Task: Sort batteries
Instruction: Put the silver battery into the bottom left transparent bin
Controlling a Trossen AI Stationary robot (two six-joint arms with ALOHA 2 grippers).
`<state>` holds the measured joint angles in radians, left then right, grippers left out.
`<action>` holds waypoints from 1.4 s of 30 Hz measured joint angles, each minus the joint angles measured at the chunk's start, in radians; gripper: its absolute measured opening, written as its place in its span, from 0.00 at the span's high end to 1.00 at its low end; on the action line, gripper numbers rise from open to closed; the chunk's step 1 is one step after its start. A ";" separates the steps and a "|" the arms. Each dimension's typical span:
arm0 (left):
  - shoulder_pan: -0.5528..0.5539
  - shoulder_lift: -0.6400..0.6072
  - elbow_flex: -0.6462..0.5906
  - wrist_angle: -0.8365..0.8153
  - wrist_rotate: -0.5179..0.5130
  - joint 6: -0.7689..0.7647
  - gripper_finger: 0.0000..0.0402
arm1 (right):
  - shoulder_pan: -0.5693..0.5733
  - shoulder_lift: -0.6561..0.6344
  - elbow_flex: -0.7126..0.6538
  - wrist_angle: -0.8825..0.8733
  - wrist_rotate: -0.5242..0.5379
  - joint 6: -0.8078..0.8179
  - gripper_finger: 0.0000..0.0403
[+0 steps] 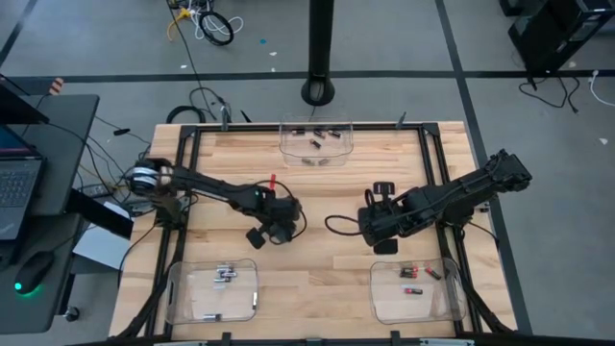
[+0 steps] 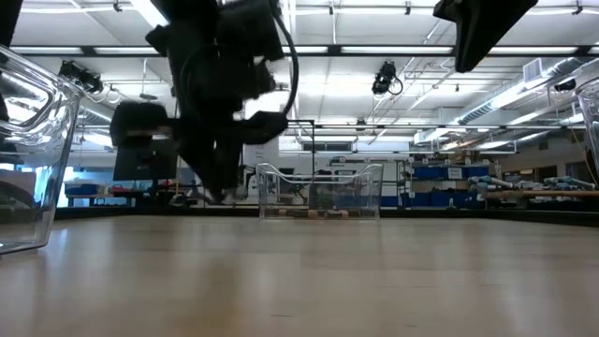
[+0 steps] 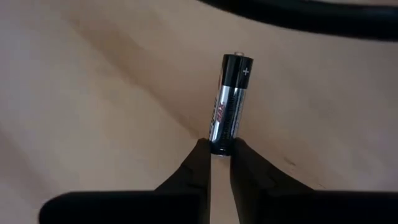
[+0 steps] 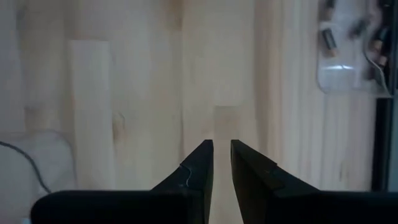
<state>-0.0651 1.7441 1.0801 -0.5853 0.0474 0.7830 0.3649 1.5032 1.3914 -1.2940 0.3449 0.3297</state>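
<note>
left gripper (image 3: 215,151) pinches one battery (image 3: 229,101) mid-table; right gripper (image 4: 222,155), nearly closed, holds nothing; three clear bins (image 1: 316,137) at the table edges.

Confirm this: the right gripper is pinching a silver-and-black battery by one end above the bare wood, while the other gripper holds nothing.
Wrong arm. The left wrist view shows the left gripper pinching the silver-and-black battery by one end; the right gripper holds nothing.
</note>
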 joint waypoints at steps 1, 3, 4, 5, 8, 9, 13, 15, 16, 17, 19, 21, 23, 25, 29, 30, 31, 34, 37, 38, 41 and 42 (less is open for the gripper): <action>0.004 -0.022 0.000 0.000 0.002 -0.009 0.90 | 0.000 0.000 0.000 -0.008 0.008 0.009 0.84; 0.005 -0.062 -0.006 -0.002 0.002 -0.030 0.90 | 0.000 -0.003 0.000 -0.017 0.021 0.015 0.84; 0.005 -0.083 -0.007 -0.013 0.002 -0.040 0.90 | 0.000 -0.004 0.000 -0.016 0.027 0.015 0.84; 0.005 -0.109 -0.008 -0.021 0.001 -0.053 0.90 | 0.000 -0.007 0.000 -0.017 0.031 0.015 0.84; -0.002 -0.199 -0.006 -0.036 -0.012 -0.087 0.90 | 0.000 -0.014 0.000 -0.016 0.056 0.015 0.84; -0.006 -0.228 -0.006 -0.043 -0.017 -0.109 0.90 | 0.000 -0.016 0.000 -0.015 0.059 0.016 0.84; -0.046 -0.355 -0.005 -0.079 -0.038 -0.217 0.90 | 0.000 -0.019 0.000 -0.008 0.082 0.019 0.84; -0.090 -0.413 -0.004 -0.126 -0.066 -0.291 0.90 | 0.000 -0.019 0.000 0.002 0.083 0.028 0.84; -0.116 -0.434 -0.004 -0.159 -0.083 -0.335 0.90 | -0.001 -0.019 0.000 0.013 0.084 0.036 0.84; -0.144 -0.452 -0.002 -0.195 -0.099 -0.384 0.90 | -0.003 -0.019 0.000 0.025 0.084 0.041 0.84; -0.205 -0.477 0.016 -0.277 -0.124 -0.496 0.90 | -0.006 -0.019 0.000 0.055 0.089 0.040 0.84; -0.269 -0.484 0.048 -0.345 -0.140 -0.617 0.90 | -0.008 -0.019 -0.001 0.084 0.113 0.027 0.84; -0.339 -0.481 0.084 -0.403 -0.142 -0.727 0.90 | -0.018 -0.019 -0.015 0.130 0.124 -0.004 0.84; -0.402 -0.477 0.115 -0.441 -0.142 -0.843 0.90 | -0.037 -0.019 -0.037 0.177 0.126 -0.026 0.84; -0.513 -0.475 0.139 -0.480 -0.119 -1.116 0.90 | -0.100 -0.019 -0.094 0.276 0.106 -0.018 0.87; -0.540 -0.474 0.139 -0.491 -0.107 -1.188 0.90 | -0.121 -0.019 -0.110 0.309 0.087 -0.018 0.87; -0.569 -0.474 0.138 -0.500 -0.101 -1.258 0.90 | -0.138 -0.019 -0.125 0.336 0.075 -0.019 0.88; -0.648 -0.475 0.105 -0.520 -0.098 -1.451 0.90 | -0.194 -0.019 -0.164 0.405 0.059 -0.065 0.91; -0.708 -0.474 0.044 -0.498 -0.098 -1.594 0.90 | -0.250 -0.019 -0.201 0.478 0.052 -0.107 0.94; -0.722 -0.474 0.018 -0.474 -0.098 -1.623 0.90 | -0.268 -0.018 -0.212 0.495 0.047 -0.118 0.95; -0.751 -0.474 -0.072 -0.356 -0.094 -1.681 0.91 | -0.318 -0.018 -0.246 0.572 0.011 -0.147 0.96; -0.756 -0.474 -0.100 -0.315 -0.094 -1.690 0.91 | -0.333 -0.018 -0.262 0.600 -0.006 -0.160 0.97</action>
<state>-0.8209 1.2705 0.9805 -0.9004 -0.0464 -0.9067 0.0319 1.4848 1.1297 -0.6935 0.3384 0.1700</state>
